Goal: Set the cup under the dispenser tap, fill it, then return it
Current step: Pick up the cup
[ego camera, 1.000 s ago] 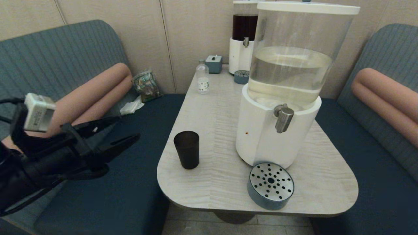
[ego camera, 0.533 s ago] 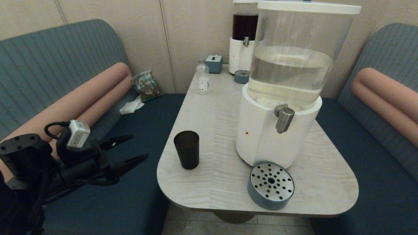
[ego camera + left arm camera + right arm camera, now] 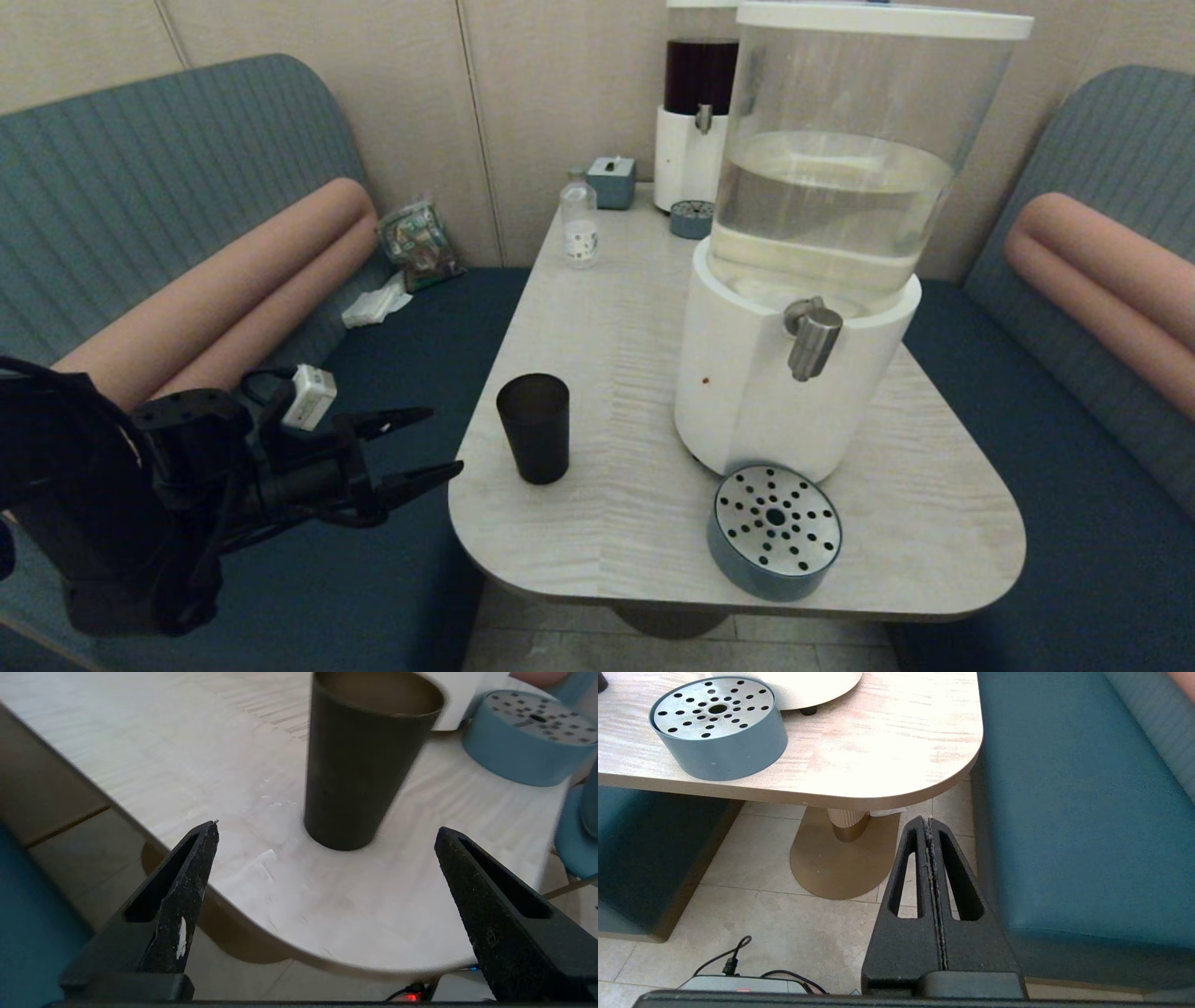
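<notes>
The dark smoky cup [image 3: 533, 428] stands upright on the pale table [image 3: 607, 308], left of the big white-based dispenser [image 3: 803, 280] with pale liquid. Its brushed-steel tap [image 3: 810, 338] juts out above a round blue drip tray [image 3: 774, 530]. My left gripper [image 3: 441, 441] is open at the table's left edge, pointing at the cup [image 3: 366, 756] with nothing between its fingers [image 3: 194, 868]. The cup stands a short way beyond the fingertips. My right gripper [image 3: 929, 822] is shut and empty, parked low by the table's near right corner, out of the head view.
A small clear labelled bottle [image 3: 579, 222], a grey-blue box [image 3: 612, 181] and a second dispenser [image 3: 695, 112] with dark liquid and its own drip tray [image 3: 692, 219] stand at the table's far end. Blue bench seats [image 3: 1055, 485] flank the table. A snack bag [image 3: 418, 243] lies on the left bench.
My left arm has dropped and swung right, bringing its open gripper from over the left bench to the table's left edge, close to the cup. The cup has not moved.
</notes>
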You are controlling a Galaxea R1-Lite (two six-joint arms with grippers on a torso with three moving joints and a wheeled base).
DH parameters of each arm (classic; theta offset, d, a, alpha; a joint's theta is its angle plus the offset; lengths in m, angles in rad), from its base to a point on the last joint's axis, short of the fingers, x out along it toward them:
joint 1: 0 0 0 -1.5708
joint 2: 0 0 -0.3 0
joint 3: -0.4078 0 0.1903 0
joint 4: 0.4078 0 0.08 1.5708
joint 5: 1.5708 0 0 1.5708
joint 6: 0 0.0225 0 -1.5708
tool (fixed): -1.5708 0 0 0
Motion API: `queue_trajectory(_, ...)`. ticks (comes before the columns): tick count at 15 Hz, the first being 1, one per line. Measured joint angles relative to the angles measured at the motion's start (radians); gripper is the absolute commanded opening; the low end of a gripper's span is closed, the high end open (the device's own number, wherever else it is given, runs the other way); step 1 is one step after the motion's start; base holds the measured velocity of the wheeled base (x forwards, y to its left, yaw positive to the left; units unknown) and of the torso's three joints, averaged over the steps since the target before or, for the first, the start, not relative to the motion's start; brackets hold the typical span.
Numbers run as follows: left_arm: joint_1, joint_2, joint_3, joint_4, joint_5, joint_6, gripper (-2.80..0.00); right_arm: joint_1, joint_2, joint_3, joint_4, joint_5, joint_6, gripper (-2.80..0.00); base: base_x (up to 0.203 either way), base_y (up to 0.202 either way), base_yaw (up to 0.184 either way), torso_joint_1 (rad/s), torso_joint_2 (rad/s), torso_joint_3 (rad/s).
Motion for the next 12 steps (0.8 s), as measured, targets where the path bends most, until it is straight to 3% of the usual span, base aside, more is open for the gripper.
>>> queue_trajectory(6,-0.122,0.082,-0.092,0.0,0.012,-0.044,0.0,0.0,0.0,0.0,0.0,-0.001,0.0,-2.8,0.0,0.0,0.0,0.0,0.0,0.0)
queue_trajectory(12,-0.187,0.148,-0.237,0.0,0.075,-0.075,0.0,0.0,0.0,0.0,0.0,0.0,0.0,-2.8,0.0,0.0,0.0,0.0,0.0,0.0)
